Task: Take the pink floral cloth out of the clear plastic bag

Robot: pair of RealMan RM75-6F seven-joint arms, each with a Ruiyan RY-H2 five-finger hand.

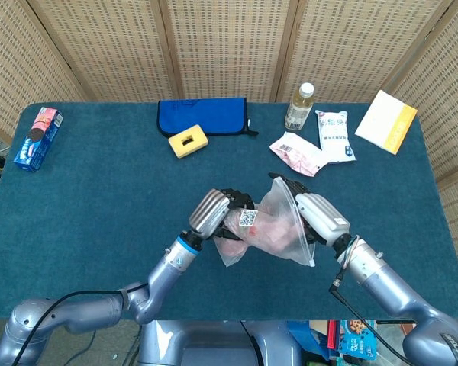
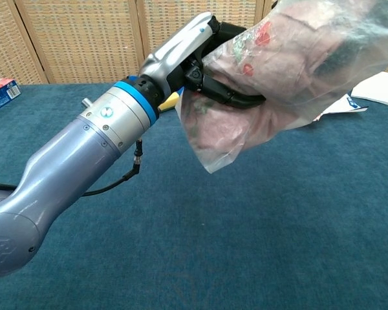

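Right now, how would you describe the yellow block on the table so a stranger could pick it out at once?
Look along the far edge of the blue table for the flat blue pouch. The yellow block lies just in front of it, the only yellow piece with a rectangular hole through its middle.

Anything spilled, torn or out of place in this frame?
Nothing stands out. The left hand grips the clear plastic bag above the table, pink floral cloth inside; the right hand is at its mouth.
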